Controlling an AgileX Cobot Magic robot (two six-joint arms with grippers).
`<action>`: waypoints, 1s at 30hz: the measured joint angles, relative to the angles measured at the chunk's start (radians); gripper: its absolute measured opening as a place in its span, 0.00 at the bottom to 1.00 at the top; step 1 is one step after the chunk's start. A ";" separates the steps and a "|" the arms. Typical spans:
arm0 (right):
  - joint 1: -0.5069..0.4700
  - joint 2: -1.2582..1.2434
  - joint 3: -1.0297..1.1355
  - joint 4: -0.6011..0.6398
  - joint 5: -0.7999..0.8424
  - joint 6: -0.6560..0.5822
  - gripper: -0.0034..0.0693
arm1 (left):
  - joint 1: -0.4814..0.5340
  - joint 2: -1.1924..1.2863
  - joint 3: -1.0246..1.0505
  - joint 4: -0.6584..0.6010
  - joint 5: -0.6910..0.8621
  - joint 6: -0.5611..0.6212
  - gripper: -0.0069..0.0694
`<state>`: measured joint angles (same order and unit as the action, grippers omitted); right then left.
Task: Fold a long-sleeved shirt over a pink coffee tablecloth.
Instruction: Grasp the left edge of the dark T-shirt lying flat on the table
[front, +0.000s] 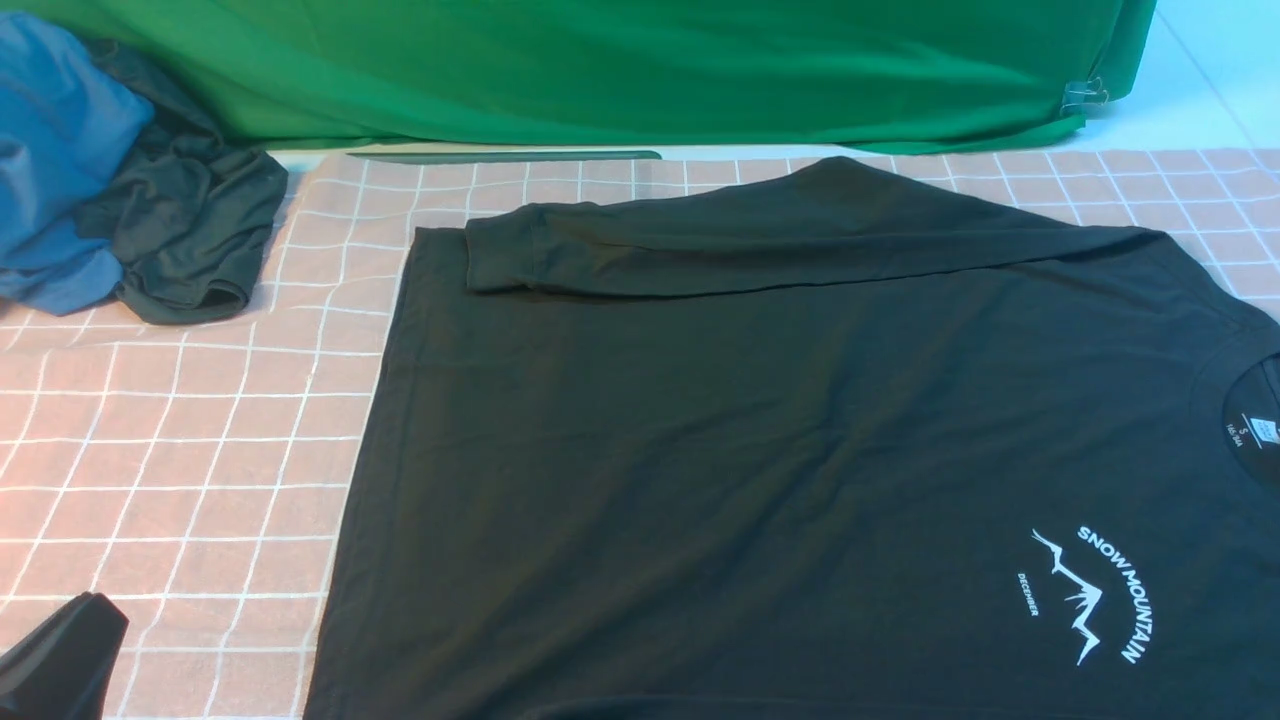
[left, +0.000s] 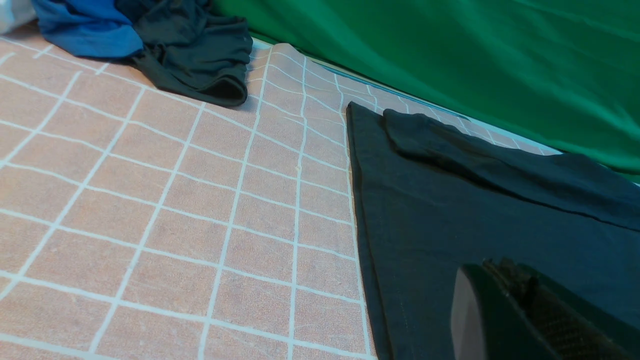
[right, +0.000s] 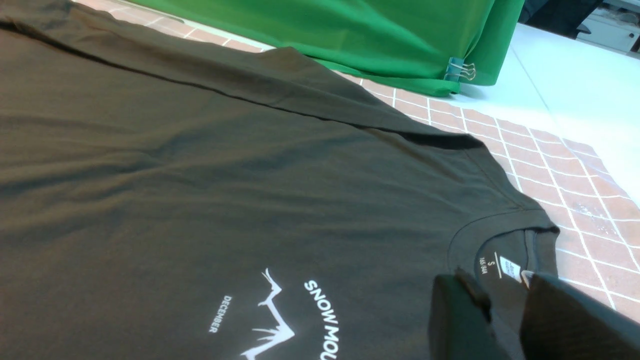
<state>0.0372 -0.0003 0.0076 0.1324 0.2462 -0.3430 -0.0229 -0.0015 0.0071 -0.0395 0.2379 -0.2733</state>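
Two spare garments aside, long-sleeved shirt flat on the pink coffee tablecloth

Front view: the black shirt lies spread on the tablecloth. Its long axis runs left to right, with the collar toward the right and the hem toward the left. One sleeve is folded across the far edge of the body, cuff pointing left. A blue garment and a dark grey garment sit heaped at the far left, apart from the shirt. A green cloth hangs behind, pinned by a binder clip. The left gripper shows at the near left, over bare tablecloth.

Left wrist view: that claw is clenched, fingers together on nothing, near the shirt's hem edge.

Right wrist view: the right gripper hangs by the collar and its size label, released, jaws parted with cloth showing between them. Nothing covers the "SNOW MOUNTAIN" print.
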 joint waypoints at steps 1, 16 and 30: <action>0.000 0.000 0.000 0.000 0.000 0.000 0.37 | 0.000 0.000 0.000 0.000 0.000 0.000 0.11; 0.000 0.000 0.000 0.000 0.000 0.000 0.37 | 0.000 0.000 0.000 0.039 -0.095 0.000 0.11; 0.000 0.000 0.000 0.322 -0.231 0.238 0.37 | 0.000 0.000 0.000 -0.186 -0.532 -0.245 0.11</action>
<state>0.0372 -0.0003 0.0076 0.4545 0.0149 -0.1049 -0.0229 -0.0015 0.0071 -0.2258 -0.2943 -0.5183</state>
